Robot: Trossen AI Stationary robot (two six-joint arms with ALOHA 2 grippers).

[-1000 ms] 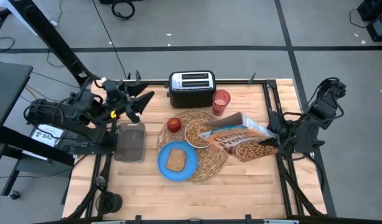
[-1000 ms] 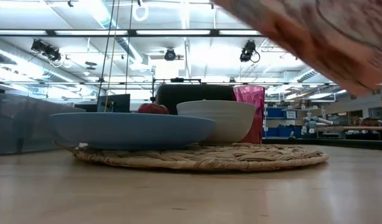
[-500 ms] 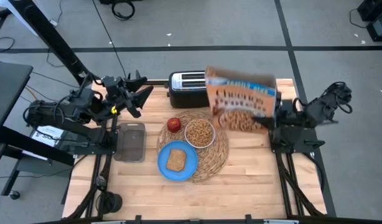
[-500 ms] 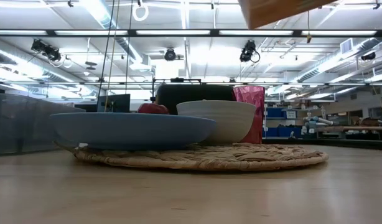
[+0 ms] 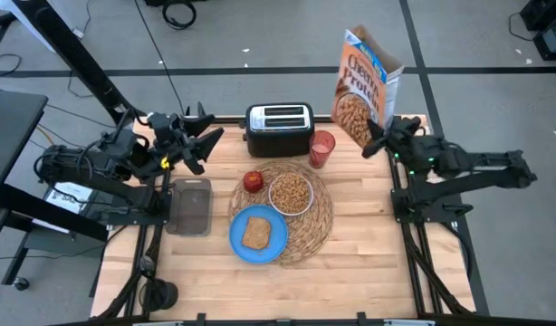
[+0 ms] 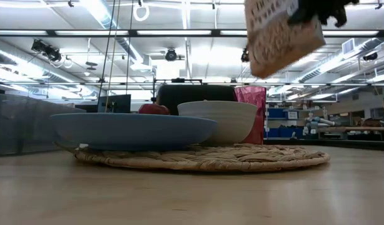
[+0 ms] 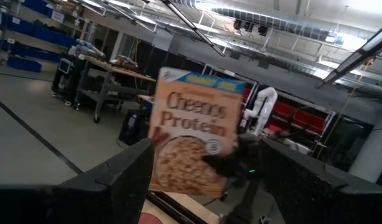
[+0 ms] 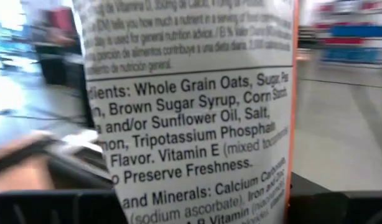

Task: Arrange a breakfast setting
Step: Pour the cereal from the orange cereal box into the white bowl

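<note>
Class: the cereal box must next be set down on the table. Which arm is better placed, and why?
Probably the right: the right gripper already holds the Cheerios box aloft near the far right corner. The left gripper waits open at the far left, holding nothing.

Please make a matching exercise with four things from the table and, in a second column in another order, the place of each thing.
Things:
1. toast slice
2. Cheerios box
3. red apple
4. cereal

Places:
a. in the white bowl
b. held in the air by the right gripper
c. on the small blue plate
d. on the straw placemat, beside the bowl

Pairs: 1-c, 2-b, 3-d, 4-a
</note>
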